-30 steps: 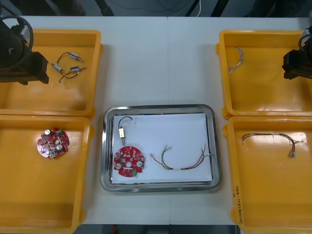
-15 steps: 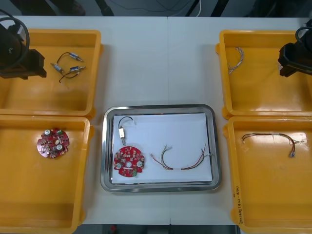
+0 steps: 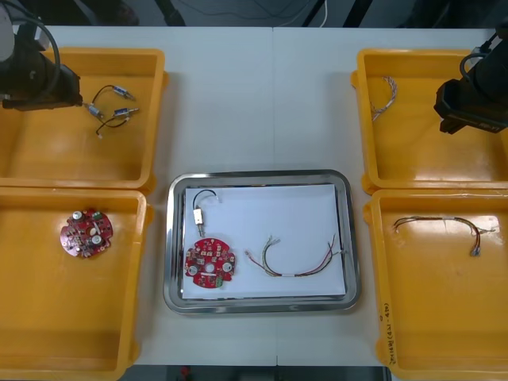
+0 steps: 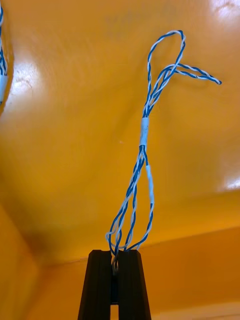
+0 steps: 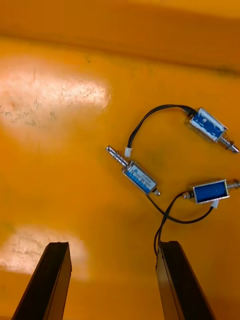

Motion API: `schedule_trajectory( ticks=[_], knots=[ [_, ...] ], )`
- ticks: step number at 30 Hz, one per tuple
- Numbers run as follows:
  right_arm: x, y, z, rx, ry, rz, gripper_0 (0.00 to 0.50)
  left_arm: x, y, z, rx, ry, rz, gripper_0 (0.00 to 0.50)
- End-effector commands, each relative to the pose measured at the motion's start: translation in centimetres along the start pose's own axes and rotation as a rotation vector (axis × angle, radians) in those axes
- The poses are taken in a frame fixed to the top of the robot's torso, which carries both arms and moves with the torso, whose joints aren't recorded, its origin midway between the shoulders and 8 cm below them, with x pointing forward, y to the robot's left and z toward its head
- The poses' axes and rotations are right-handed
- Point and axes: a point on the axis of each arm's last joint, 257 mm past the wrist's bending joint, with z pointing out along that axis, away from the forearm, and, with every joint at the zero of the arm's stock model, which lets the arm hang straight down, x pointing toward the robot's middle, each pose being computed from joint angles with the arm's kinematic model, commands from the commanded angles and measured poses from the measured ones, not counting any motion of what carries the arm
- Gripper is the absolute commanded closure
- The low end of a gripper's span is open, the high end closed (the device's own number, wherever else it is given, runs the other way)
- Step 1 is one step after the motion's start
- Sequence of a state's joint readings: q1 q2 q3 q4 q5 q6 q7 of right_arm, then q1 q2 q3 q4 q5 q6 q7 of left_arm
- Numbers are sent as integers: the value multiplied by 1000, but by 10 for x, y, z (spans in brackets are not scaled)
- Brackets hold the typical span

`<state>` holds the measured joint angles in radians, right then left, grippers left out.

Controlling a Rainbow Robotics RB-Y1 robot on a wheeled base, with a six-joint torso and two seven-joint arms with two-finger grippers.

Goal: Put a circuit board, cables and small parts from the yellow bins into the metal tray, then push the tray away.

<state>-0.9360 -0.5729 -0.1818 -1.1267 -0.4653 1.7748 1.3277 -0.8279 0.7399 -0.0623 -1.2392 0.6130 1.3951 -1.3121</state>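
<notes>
My left arm [image 3: 38, 73] hangs over the far-left yellow bin [image 3: 48, 159]. In its wrist view the left gripper [image 5: 114, 245] stands open just short of three small metal parts [image 5: 139, 176] on black cables. My right arm [image 3: 468, 101] is over the far-right yellow bin [image 3: 421, 155]. There the right gripper [image 4: 115, 254] is shut on a twisted blue and white cable [image 4: 145, 130], which runs out from its fingertips across the bin floor. The metal tray [image 3: 176, 238] holds a red circuit board [image 3: 209, 264], a black cable [image 3: 203, 203] and a red and yellow cable [image 3: 298, 262].
The near-left bin [image 3: 48, 333] holds another round red circuit board [image 3: 86, 232]. A red and yellow cable [image 3: 444, 226] lies in the near-right bin [image 3: 444, 317]. A second blue and white cable [image 3: 386, 95] rests by the far-right bin's inner wall.
The left arm has shifted toward the table's far edge. The right arm has moved inward, toward the middle of its bin.
</notes>
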Motion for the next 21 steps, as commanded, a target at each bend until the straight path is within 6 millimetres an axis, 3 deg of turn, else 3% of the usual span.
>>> schedule_trajectory(
  ticks=[1, 15, 16, 18, 21],
  knots=[
    [1, 12, -9, -16, -21, 39, 500, -34, -25, -9, 24, -90, 53, 0],
    [6, 18, -7, -13, -37, 42, 488, -47, -41, 24, 62, -168, 30, 0],
    [7, 17, -7, -13, -35, 44, 472, -47, -42, 25, 63, -167, 33, 0],
    [6, 17, -6, -13, -37, 45, 394, -48, -44, 27, 62, -174, 35, 0],
    [4, 16, -4, -13, -47, 47, 215, -47, -48, 33, 70, -182, 31, 0]
  ],
)
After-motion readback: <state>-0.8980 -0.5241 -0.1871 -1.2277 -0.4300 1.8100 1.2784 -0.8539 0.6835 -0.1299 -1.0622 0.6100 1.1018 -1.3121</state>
